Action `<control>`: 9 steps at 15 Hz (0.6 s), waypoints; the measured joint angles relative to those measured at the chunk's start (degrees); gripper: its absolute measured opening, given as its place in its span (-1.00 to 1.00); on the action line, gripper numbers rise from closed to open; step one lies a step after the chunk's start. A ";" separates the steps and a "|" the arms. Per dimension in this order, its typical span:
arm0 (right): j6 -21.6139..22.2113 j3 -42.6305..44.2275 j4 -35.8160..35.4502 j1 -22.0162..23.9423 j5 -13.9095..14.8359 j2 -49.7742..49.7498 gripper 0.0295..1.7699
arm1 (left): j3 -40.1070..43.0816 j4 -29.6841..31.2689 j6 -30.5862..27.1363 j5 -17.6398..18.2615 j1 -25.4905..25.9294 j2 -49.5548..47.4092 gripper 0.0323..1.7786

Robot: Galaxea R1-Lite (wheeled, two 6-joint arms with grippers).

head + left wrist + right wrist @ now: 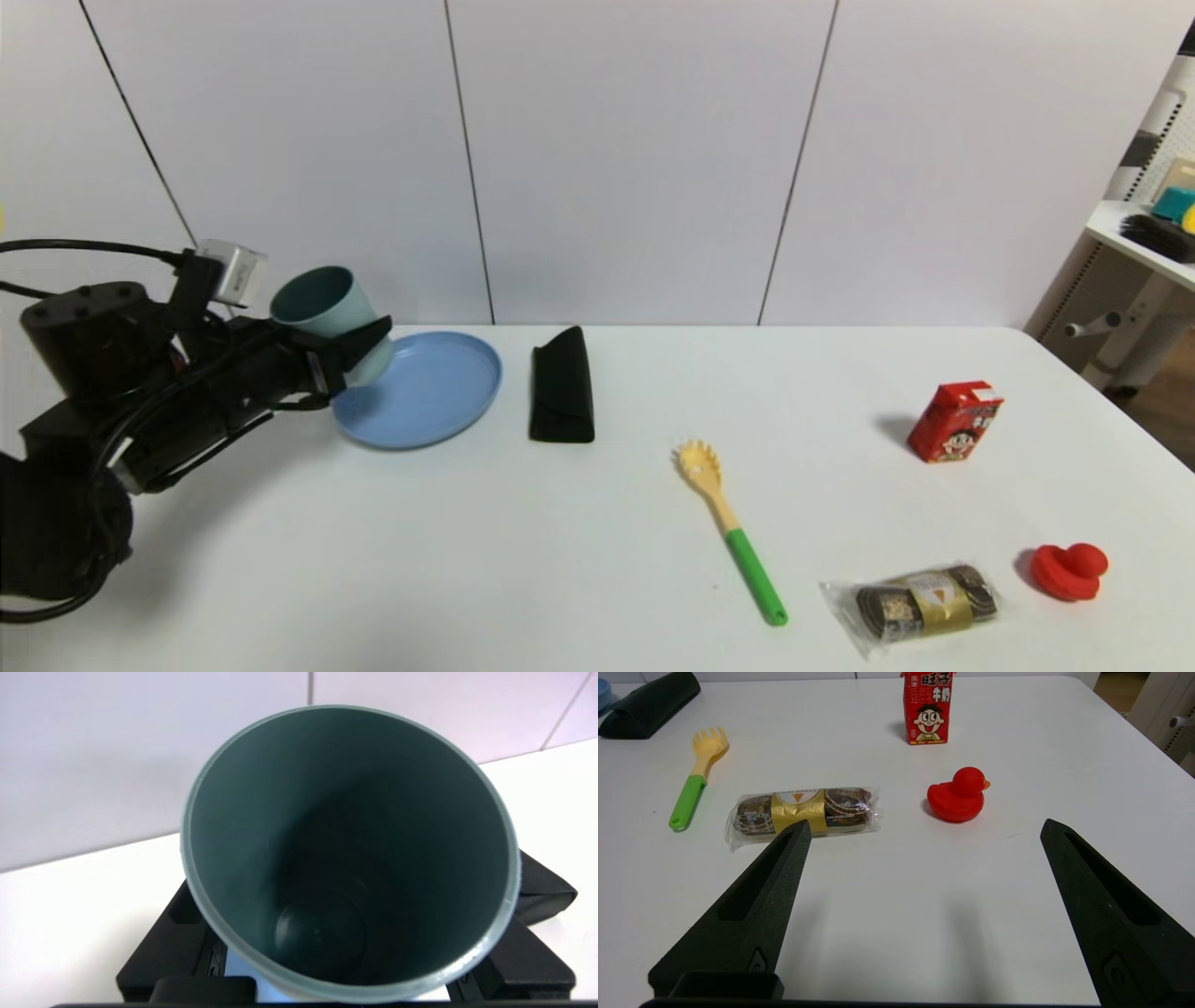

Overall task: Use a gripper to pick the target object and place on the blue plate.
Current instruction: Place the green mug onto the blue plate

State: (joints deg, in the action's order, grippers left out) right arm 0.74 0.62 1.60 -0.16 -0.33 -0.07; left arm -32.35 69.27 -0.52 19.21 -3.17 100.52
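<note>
Teal cup [329,311] sits clamped in the left gripper [359,350], tilted above the blue plate [425,392] near the table's far-left corner, ready for lowering; the right gripper [924,830] idles, fingers spread.

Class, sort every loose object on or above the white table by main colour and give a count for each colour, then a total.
Blue: 2, teal cup held in the left end effector, blue plate
Red: 2, milk carton, rubber duck
Black: 1, pouch
Yellow-green: 1, pasta spoon
Brown-gold: 1, wrapped snack
Total: 7
</note>
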 joint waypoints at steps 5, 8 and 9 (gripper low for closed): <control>0.05 0.00 0.00 0.00 -0.02 0.00 0.92 | -7.63 -0.89 -0.05 0.62 -3.52 11.17 0.31; 0.05 0.00 0.00 0.00 0.00 0.00 0.92 | -11.85 -1.16 -0.41 0.44 -4.05 16.24 0.31; 0.02 0.00 0.00 0.00 -0.02 0.00 0.92 | -12.93 -1.30 -0.46 0.41 -4.05 17.34 0.31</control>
State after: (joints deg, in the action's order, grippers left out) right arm 0.77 0.62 1.60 -0.16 -0.35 -0.07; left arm -45.29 67.96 -0.99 19.63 -7.22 117.86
